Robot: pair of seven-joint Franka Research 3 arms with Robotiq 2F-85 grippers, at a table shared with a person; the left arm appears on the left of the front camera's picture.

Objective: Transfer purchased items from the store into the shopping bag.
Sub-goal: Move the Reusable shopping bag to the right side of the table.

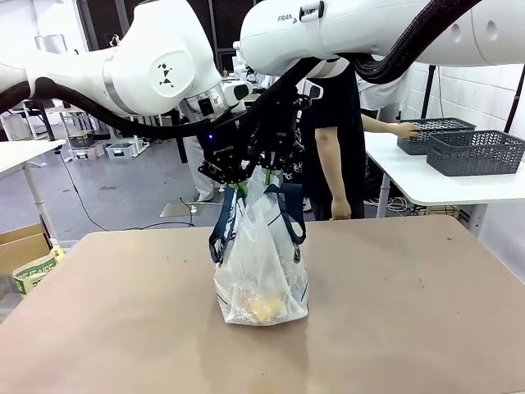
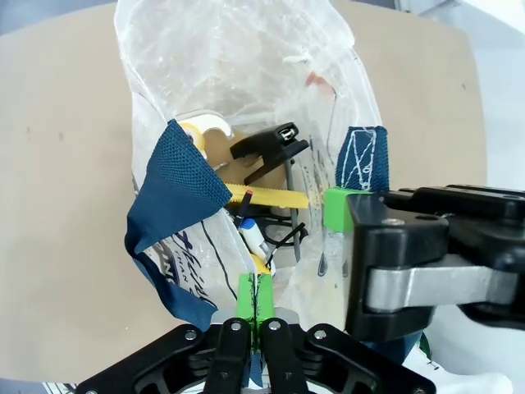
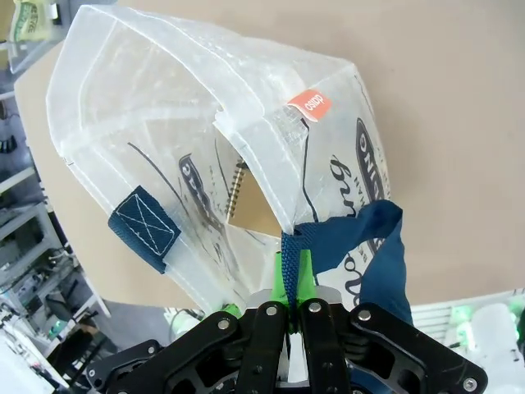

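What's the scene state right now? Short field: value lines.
shopping bag: standing on the tan table, mouth open
left gripper: jaws shut on the bag's rim
right gripper: jaws shut on a navy strap handle
purchased items: yellow goods at the bag's bottom
baskets: two dark grey lattice ones on the white side table
person's hand: at the farther basket

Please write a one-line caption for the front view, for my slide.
The left claw and right claw pinch the shopping bag at its top, upright on the table.
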